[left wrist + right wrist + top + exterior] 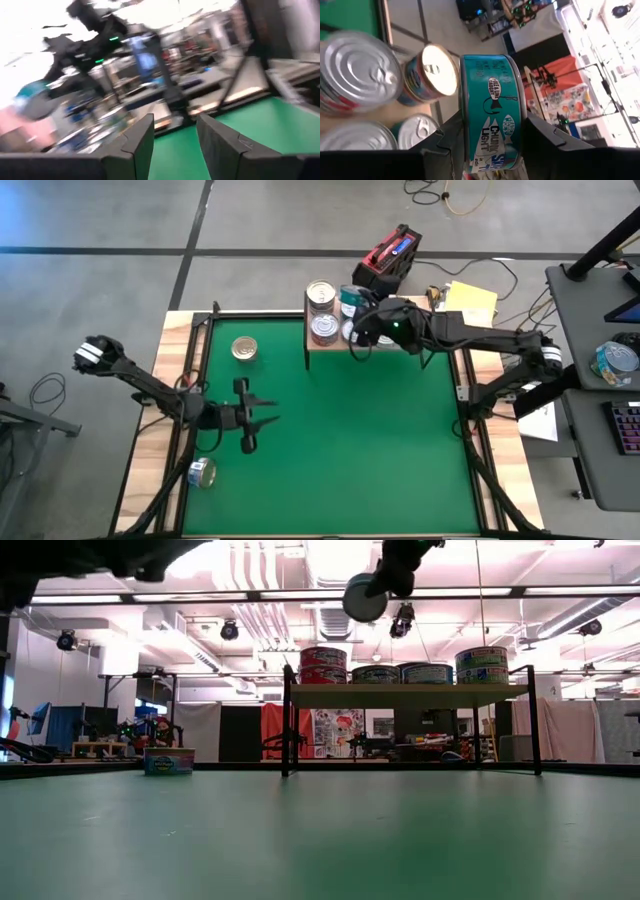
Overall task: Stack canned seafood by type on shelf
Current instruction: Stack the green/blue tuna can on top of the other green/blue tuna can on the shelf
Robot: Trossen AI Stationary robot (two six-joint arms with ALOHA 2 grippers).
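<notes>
On the green mat the shelf stands at the far edge, tins on top. Above it the right gripper clamps a teal tin. The left gripper hovers mid-mat, fingers apart, empty.

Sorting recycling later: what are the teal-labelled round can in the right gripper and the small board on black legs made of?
Teal-labelled round can: apparently metal, its neighbours' lids shiny silver, under a printed glossy label. Small board on black legs: pale, matte, probably wood; legs thin and dark, possibly metal.
</notes>
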